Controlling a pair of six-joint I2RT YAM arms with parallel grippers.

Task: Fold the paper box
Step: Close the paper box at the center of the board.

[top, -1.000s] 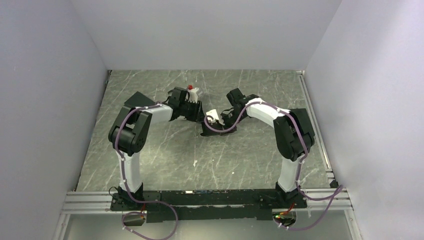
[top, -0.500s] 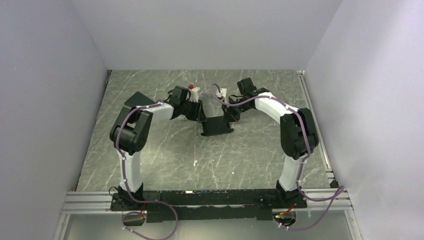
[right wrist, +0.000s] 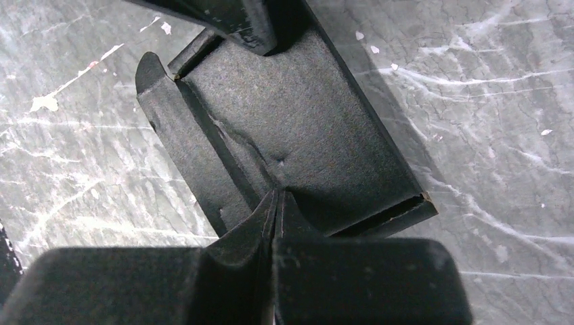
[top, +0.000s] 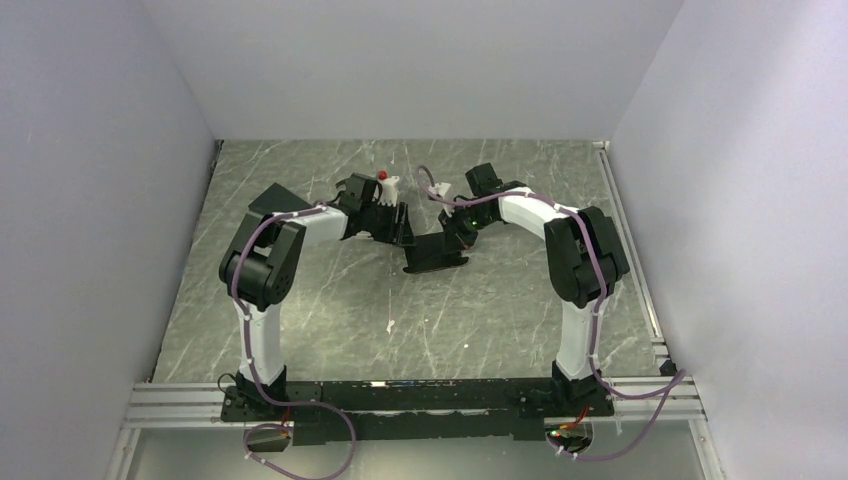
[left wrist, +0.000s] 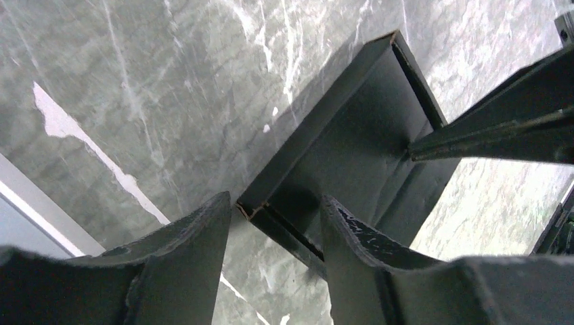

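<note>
The paper box [top: 434, 254] is a shallow black cardboard tray with raised walls, lying mid-table. My left gripper [top: 402, 226] is open. In the left wrist view its fingers [left wrist: 359, 237] straddle the near corner wall of the box [left wrist: 352, 128], one inside and one outside, without clamping it. My right gripper [top: 461, 229] is shut. In the right wrist view its closed tips [right wrist: 276, 198] rest on the fold between the box floor [right wrist: 304, 115] and a flat side flap [right wrist: 183, 135]. I cannot tell whether any cardboard is pinched between them.
The grey marbled table [top: 330, 300] has white scuffs. Plain walls close it in at the back and on both sides. A rail [top: 630, 240] runs along the right edge. The left finger [right wrist: 233, 17] reaches into the top of the right wrist view.
My right arm lifted off the box, swung back, and has come down at the box's right end. The left arm and the box have barely moved.
</note>
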